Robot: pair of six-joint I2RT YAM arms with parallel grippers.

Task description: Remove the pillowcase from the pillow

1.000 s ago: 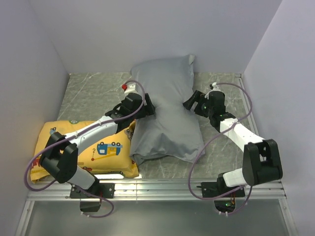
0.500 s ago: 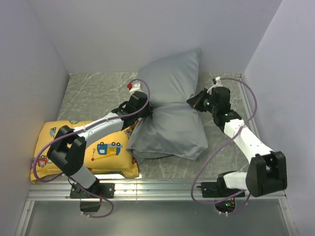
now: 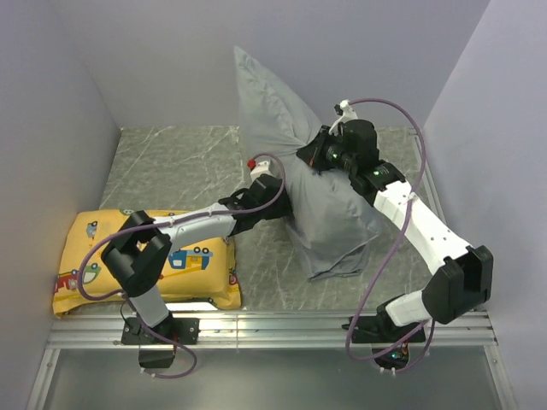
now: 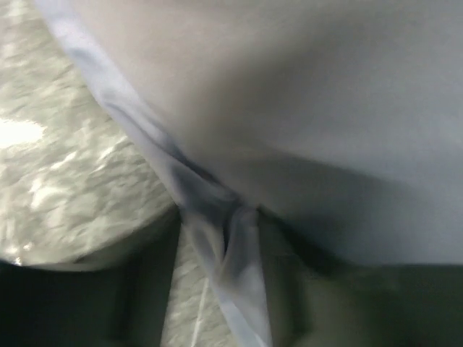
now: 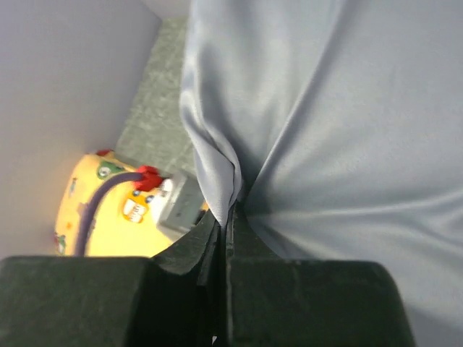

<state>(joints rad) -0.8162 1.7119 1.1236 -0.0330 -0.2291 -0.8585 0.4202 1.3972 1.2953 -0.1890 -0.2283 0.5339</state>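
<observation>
Grey tabletop [image 3: 171, 162]: our raised right gripper [image 5: 230, 217] pinches the pillowcase [image 3: 333, 205]; we cannot tell whether our outstretched left gripper [image 3: 282, 199] grips.

**No writing can be read**

The yellow pillow [image 3: 145, 265] shows only printed cartoon vehicles, too small to make out any letters or numbers. The grey pillowcase [image 3: 329, 205] is plain cloth in every view

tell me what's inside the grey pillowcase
Only grey cloth shows. The pillowcase bulges full below where the right gripper pinches it, flatter above. Whatever fills it is covered; no white pillow shows in any view.
</observation>
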